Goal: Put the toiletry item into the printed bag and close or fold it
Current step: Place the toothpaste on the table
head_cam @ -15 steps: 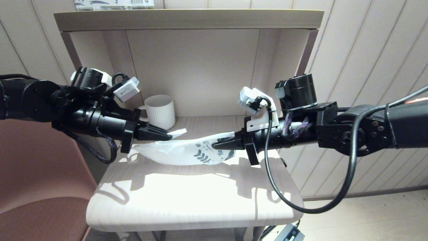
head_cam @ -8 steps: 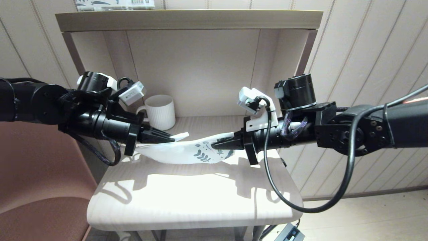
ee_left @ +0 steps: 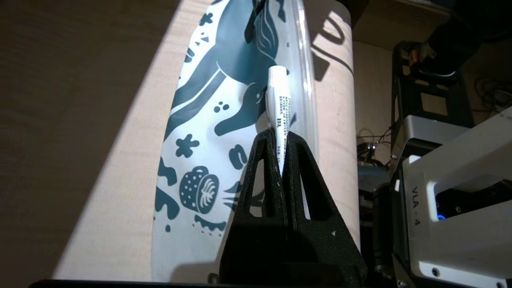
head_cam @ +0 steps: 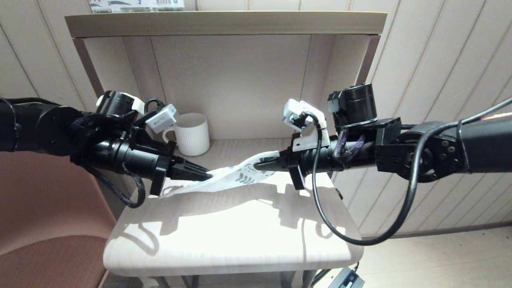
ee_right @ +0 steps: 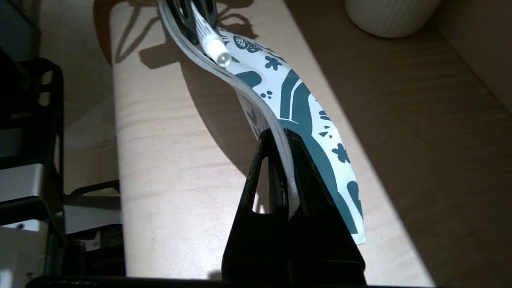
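Observation:
The printed bag (head_cam: 236, 178), white with teal print, hangs stretched above the table between my two grippers. Its left end droops to the tabletop under my left gripper. My right gripper (head_cam: 258, 165) (ee_right: 282, 134) is shut on the bag's clear zip edge and holds the printed bag (ee_right: 304, 100) on edge. My left gripper (head_cam: 206, 176) (ee_left: 278, 136) is shut on the toiletry item (ee_left: 280, 108), a thin white printed stick. The stick points along the printed bag (ee_left: 200, 132), beside the zip strip. The toiletry item (ee_right: 218, 50) shows its rounded tip. I cannot tell whether it is inside the opening.
A white ribbed mug (head_cam: 194, 134) stands at the back left of the small table (head_cam: 224, 240), under a shelf (head_cam: 224, 22) that carries a printed package (head_cam: 136, 5). Side posts and a back panel enclose the rear. A brown chair (head_cam: 40, 220) is on the left.
My right gripper has barely moved, still holding the bag's printed end off the table. My left gripper has moved right with the stick, closer to the right gripper.

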{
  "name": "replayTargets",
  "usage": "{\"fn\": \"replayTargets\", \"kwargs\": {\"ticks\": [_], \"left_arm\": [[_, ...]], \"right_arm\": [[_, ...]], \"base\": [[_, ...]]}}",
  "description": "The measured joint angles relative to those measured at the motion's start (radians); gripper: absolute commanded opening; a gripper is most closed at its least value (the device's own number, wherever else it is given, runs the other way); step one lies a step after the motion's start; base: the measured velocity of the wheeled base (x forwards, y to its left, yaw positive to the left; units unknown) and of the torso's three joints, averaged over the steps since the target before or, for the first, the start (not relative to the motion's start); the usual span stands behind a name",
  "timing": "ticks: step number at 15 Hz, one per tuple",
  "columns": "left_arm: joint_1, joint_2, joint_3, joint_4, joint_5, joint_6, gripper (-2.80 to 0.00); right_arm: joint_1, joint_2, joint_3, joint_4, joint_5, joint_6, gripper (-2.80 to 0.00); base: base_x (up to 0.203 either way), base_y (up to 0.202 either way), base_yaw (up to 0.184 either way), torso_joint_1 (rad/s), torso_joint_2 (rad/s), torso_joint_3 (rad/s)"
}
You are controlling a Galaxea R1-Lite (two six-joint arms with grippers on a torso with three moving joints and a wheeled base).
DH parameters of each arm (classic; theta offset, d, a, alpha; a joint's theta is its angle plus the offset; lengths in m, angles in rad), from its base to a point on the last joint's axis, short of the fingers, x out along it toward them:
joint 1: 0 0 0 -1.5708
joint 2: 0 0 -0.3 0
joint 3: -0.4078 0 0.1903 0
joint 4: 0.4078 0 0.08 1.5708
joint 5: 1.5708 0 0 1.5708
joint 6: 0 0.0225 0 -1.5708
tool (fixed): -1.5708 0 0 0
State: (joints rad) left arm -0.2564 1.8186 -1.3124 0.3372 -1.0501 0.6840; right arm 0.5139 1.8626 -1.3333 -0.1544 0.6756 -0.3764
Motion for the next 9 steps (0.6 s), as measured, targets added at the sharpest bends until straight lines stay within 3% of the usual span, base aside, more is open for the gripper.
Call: {"fn": "replayTargets", "kwargs": {"ticks": [4,9], "left_arm": [[-0.001,-0.017,-0.071,-0.001,0.002,-0.006,-2.80],[-0.019,-0.028,-0.062,0.001,0.022,-0.005,-2.80]], "right_arm": [[0.002,0.013,0.025,-0.081,-0.054,-0.009,-2.80],[0.002,0.042,0.058,-0.139,-0.070,-0.019,-2.80]], "base": [[0.000,0.000,0.000,0.000,0.00,0.000],[0.000,0.000,0.000,0.000,0.00,0.000]]}}
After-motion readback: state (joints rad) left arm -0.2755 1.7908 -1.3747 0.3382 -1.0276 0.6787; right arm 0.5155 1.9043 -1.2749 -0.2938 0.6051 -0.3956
